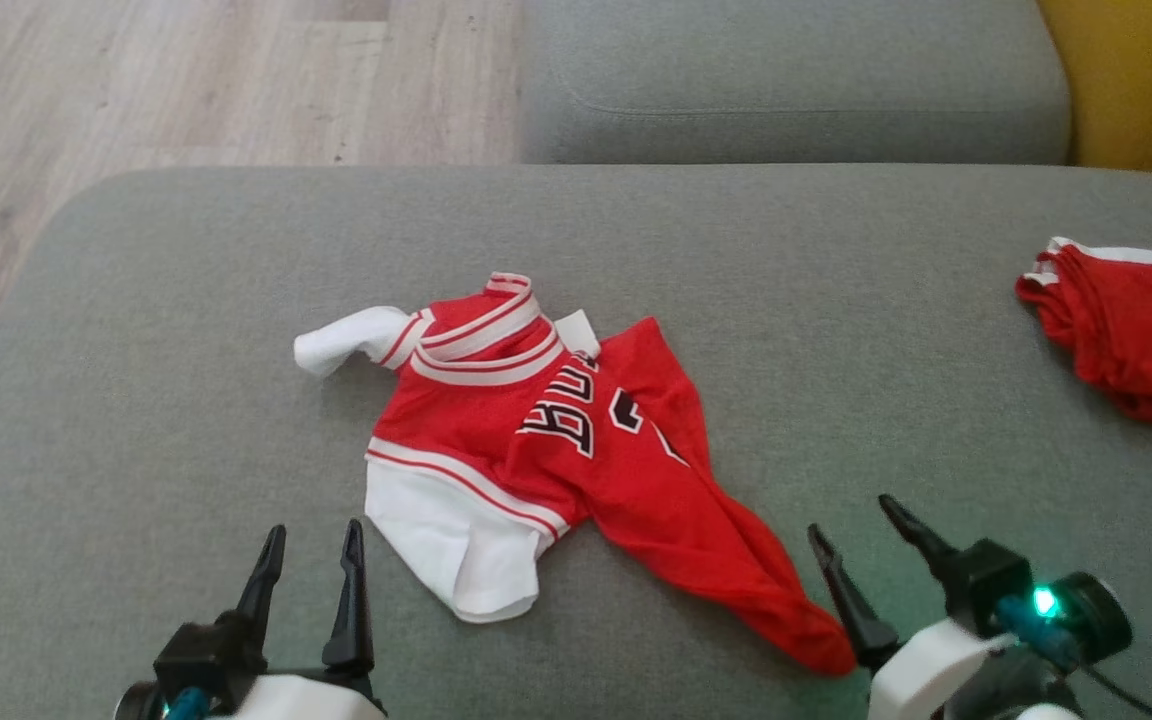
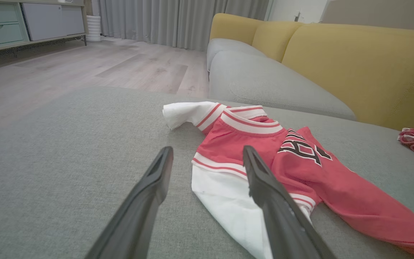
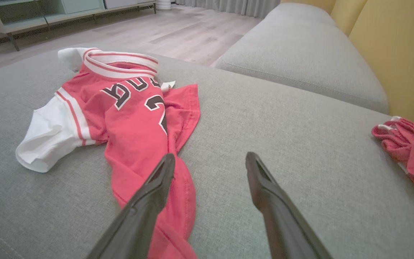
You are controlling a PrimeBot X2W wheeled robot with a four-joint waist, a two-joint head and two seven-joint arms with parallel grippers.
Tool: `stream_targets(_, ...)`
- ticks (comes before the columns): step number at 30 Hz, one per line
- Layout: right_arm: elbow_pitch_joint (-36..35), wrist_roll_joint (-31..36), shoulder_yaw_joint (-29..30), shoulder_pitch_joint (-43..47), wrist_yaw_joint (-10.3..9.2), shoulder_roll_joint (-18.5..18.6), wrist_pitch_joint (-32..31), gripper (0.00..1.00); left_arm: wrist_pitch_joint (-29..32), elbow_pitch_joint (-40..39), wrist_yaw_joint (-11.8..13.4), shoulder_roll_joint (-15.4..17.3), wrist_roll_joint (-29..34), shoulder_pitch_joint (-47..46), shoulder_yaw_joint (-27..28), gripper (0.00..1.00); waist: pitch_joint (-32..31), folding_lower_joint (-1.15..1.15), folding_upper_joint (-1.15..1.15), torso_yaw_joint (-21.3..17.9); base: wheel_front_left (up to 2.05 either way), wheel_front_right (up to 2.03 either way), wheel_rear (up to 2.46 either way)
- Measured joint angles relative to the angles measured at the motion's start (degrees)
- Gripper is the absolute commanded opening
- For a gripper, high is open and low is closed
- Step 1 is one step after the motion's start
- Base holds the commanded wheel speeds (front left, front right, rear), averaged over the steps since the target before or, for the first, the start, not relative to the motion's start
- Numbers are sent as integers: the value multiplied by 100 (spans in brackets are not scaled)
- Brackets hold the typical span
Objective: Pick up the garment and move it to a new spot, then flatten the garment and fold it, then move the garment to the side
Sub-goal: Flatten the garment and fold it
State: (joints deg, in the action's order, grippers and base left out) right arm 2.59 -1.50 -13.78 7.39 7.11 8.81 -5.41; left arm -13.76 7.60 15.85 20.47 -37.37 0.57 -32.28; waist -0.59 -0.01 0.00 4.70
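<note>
Centrally on the grey cushion [image 1: 136,400], beside wooden floor [image 1: 86,80], lies the crumpled red garment [image 1: 576,450]. The left gripper [image 1: 315,528] and right gripper [image 1: 850,515] hover low beside it, jaws spread, empty.

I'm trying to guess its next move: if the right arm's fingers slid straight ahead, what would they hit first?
Probably nothing soon: ahead of the right arm's fingers lies bare grey cushion, with the jersey off to their left. Their height above the fabric is unclear.
</note>
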Motion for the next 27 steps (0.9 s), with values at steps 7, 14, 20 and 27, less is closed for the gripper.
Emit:
stream_targets(7, 797, -125, 131, -564, 0, -47, -219, 100, 2, -2, -21, 1, -2, -9, -24, 100, 13, 1, 0, 307, 0, 0, 0)
stream_targets(14, 2117, -427, -278, -1285, 0, -100, -424, 100, 5, -2, -21, 2, -1, -14, -58, 100, 129, 1, 0, 646, 0, 0, 0)
stream_targets(20, 2837, -673, -854, -1697, 0, -45, -737, 100, 5, 1, -22, -8, -1, -27, -52, 100, 267, 1, 0, 906, 0, 0, 0)
stream_targets(27, 3228, -809, -1038, -2227, 1, 98, -780, 0, 0, 47, -23, -65, -1, -35, 24, 100, 360, 1, 0, 1011, 0, 0, 0)
